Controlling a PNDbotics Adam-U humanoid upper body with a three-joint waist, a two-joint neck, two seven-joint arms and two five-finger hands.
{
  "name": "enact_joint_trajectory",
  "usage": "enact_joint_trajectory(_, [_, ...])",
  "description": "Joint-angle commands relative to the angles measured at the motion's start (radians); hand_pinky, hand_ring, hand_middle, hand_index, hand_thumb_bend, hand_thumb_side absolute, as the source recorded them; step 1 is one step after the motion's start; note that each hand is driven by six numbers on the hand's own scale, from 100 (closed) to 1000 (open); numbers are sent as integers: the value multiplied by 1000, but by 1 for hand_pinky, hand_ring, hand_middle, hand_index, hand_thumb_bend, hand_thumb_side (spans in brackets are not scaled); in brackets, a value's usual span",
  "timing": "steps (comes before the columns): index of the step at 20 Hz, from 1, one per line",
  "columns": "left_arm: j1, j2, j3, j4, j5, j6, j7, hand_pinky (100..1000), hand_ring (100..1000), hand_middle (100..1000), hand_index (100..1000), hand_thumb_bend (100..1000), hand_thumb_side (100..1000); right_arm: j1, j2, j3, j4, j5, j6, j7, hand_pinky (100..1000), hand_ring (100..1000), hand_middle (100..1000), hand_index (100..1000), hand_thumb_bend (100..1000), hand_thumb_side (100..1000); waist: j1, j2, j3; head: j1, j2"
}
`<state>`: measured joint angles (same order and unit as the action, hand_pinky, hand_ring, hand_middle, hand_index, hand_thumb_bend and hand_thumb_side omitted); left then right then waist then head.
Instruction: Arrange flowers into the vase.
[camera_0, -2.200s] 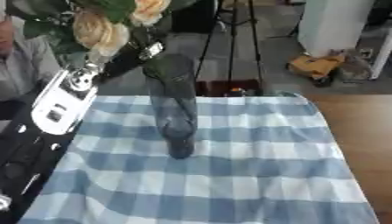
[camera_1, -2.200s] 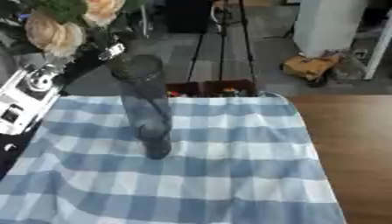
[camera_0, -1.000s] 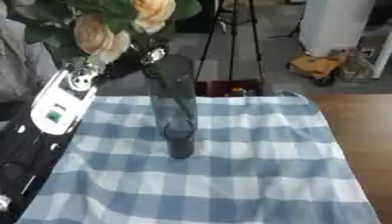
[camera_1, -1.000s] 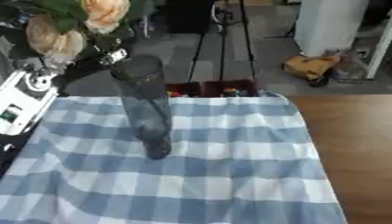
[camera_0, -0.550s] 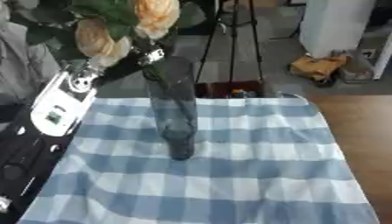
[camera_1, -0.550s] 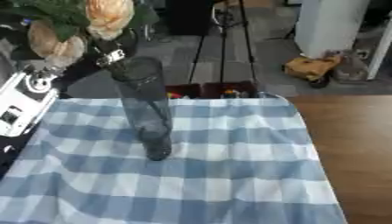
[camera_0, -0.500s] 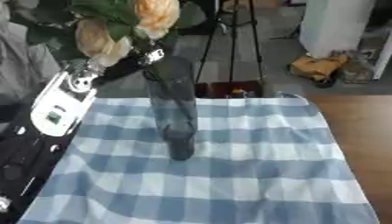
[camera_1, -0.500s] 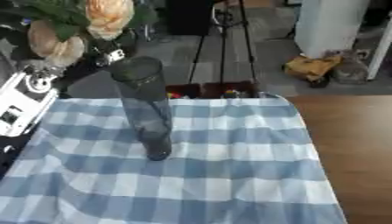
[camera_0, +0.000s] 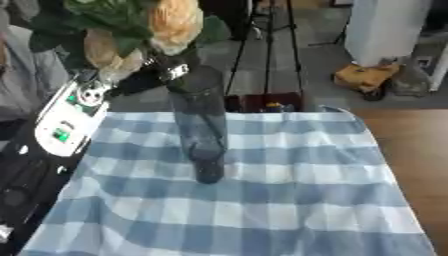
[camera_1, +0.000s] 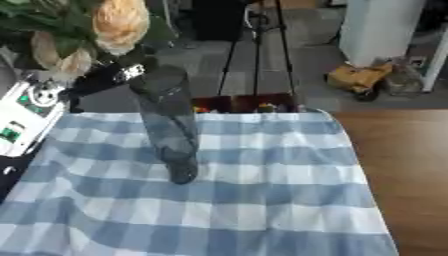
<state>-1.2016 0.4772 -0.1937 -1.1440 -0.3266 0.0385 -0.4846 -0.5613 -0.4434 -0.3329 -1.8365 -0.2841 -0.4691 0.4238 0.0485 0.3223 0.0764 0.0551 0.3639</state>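
Flowers now closer over the vase mouth

The flowers (camera_0: 144, 30), peach blooms and green leaves, have drifted right to hang just above the rim of the tall grey glass vase (camera_0: 199, 127), upright on the blue checked cloth (camera_0: 262, 200). The left hand (camera_0: 144, 77) shows dark beneath them; I cannot tell its fingers. A stem looks already inside.

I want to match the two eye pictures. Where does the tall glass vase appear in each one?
Left eye view: the vase stands left of centre on the checked cloth.
Right eye view: the vase stands further left.
Shared landmark: the peach flower just above the vase mouth.
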Motion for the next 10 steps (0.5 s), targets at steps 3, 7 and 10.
enact_joint_trajectory(3, [-9,42,6,-23,-9,-2,0,925,1000,1000,1000,338,955,-6,-13,-9,-22,-3,4,-4,667,777,754,785,100,1000,-2,-29,5,2,-7])
enact_joint_trajectory(7, [-3,46,7,-27,-7,-2,5,925,1000,1000,1000,348,965,-5,-13,-9,-23,-3,5,-6,668,777,754,785,100,1000,-3,-30,7,2,-6])
enact_joint_trajectory(10, [6,49,9,-29,-1,1,9,922,1000,1000,1000,349,972,-5,-13,-9,-23,-3,5,-7,668,777,754,785,100,1000,-5,-31,8,2,-5])
